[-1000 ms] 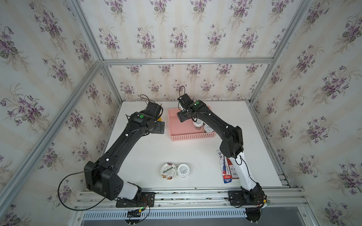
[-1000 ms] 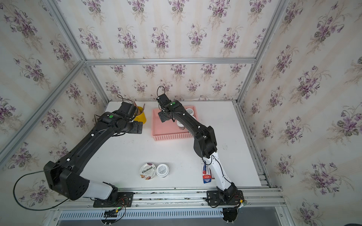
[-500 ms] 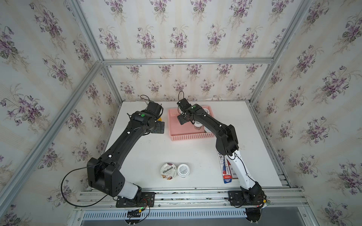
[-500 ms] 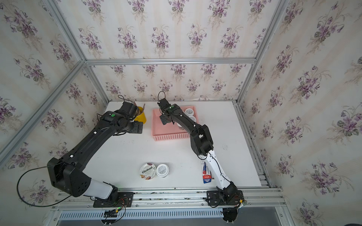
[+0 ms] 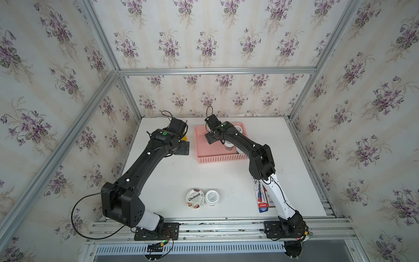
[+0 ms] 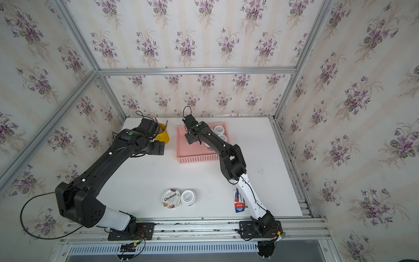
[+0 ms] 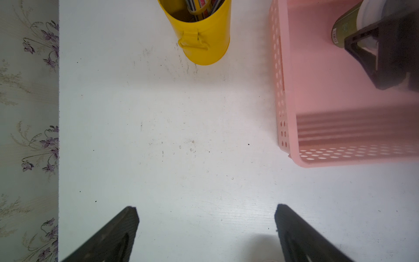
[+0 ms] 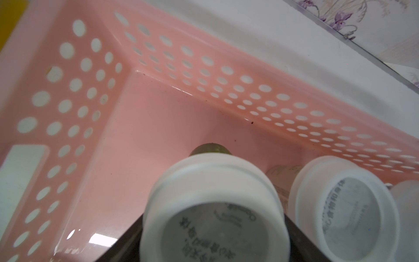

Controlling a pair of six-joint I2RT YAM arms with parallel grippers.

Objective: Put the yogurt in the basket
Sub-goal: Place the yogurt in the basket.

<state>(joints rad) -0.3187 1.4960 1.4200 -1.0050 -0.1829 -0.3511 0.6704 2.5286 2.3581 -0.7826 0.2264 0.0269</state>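
Chobani [image 5: 195, 198] and a white-lid cup [image 5: 212, 197] sit side by side near the front of the table [image 5: 172, 177], outside the basket [image 5: 217, 158]. Next to the basket, left gripper [image 7: 205, 206] hangs wide open over the table. Farther back, right gripper [image 8: 214, 221] is clamped on a yogurt [image 8: 210, 179] down inside the basket, just beside a couple more cups [image 8: 344, 204].
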